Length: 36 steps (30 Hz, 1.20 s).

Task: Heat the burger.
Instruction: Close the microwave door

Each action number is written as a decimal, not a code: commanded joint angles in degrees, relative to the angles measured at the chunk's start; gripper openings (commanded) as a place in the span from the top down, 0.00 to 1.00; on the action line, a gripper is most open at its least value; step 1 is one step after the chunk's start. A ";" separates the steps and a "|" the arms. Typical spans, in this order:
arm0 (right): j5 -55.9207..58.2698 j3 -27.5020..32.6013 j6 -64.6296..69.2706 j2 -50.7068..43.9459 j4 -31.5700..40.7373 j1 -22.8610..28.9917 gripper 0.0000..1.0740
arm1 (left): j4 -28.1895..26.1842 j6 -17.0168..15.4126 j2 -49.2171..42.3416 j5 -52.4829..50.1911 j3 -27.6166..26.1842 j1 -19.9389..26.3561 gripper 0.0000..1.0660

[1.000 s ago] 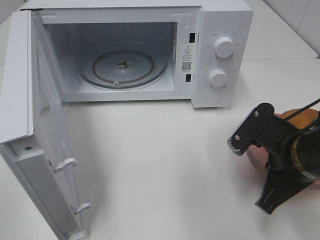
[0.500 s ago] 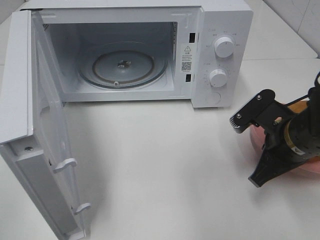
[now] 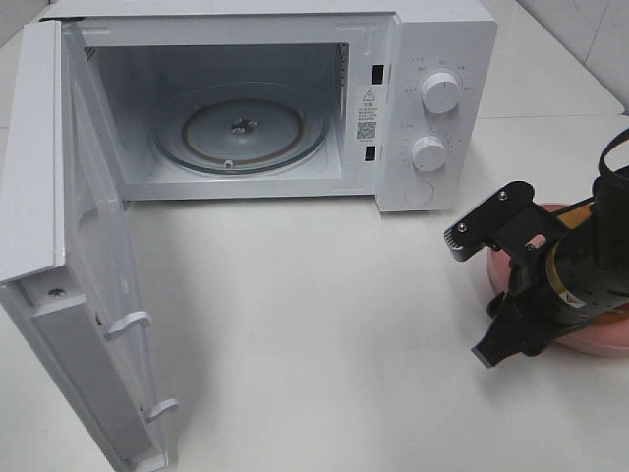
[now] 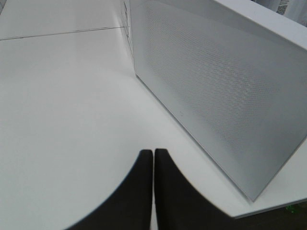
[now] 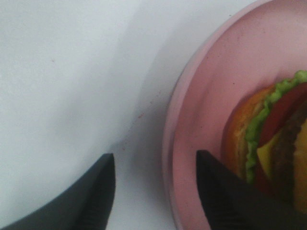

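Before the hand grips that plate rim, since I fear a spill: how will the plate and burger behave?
The plate looks rigid with a raised rim, probably grippable. The burger sits loose in stacked layers, so tilting may slide or topple it.

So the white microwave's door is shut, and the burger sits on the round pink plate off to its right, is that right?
Not quite. The white microwave has its door swung wide open, baring the glass turntable, as the exterior high view shows. The rest holds: the burger sits on the round pink plate to its right.
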 commanded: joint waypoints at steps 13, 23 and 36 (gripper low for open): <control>10.49 -10.08 -9.85 -2.92 23.49 -0.23 0.42 | -0.29 0.17 -1.09 -0.57 0.11 0.00 1.00; 19.77 -19.88 -26.76 -9.57 42.74 -0.29 0.42 | -0.29 0.17 -1.09 -0.57 0.11 0.00 1.00; 30.02 -24.29 -30.71 -10.71 46.98 -8.88 0.43 | -0.29 0.17 -1.09 -0.57 0.11 0.00 1.00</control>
